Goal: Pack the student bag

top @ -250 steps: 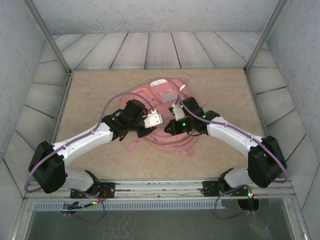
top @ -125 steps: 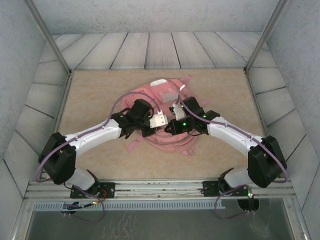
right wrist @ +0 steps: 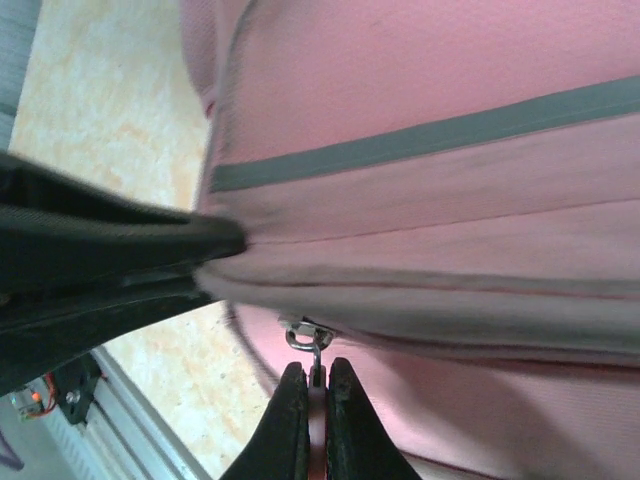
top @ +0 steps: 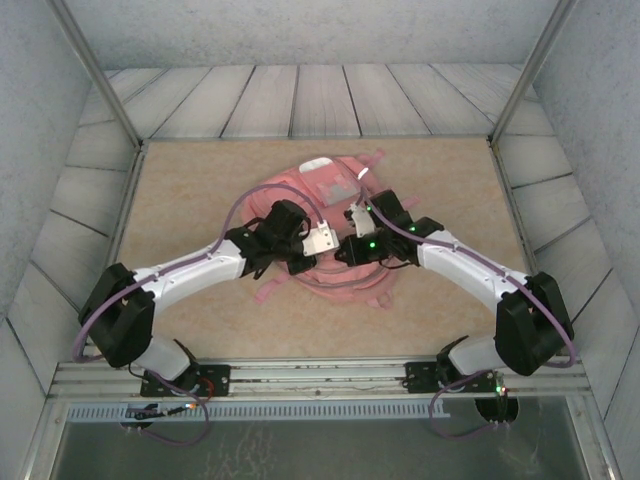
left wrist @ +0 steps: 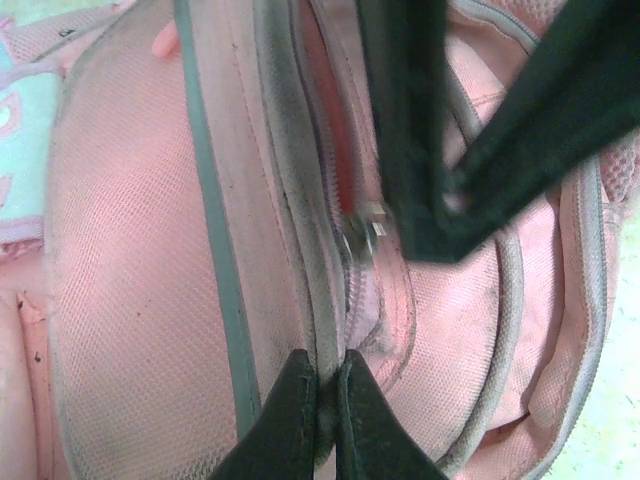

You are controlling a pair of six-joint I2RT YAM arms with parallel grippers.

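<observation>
The student bag (top: 330, 185) is a large pink backpack lying flat mid-table, with both grippers over its near half. My left gripper (left wrist: 326, 385) is shut on a grey piped seam of the student bag (left wrist: 130, 250), beside the zip track. In the left wrist view the right gripper's dark fingers (left wrist: 420, 140) reach down to the metal zip slider (left wrist: 365, 225). My right gripper (right wrist: 316, 385) is shut on the zip pull (right wrist: 312, 345) of the student bag (right wrist: 450, 80), the slider ring just above its tips. From the top camera the left gripper (top: 318, 240) and right gripper (top: 352, 222) nearly meet.
Pink shoulder straps (top: 340, 290) trail from the bag toward the arm bases. A white patch (top: 318, 164) sits at the bag's far end. Beige table surface (top: 190, 190) lies open to the left, right and behind. Metal posts (top: 100, 75) stand at the far corners.
The left arm has shifted slightly right over the bag, keeping its gripper close to the right one. The right gripper has shifted slightly farther away along the bag.
</observation>
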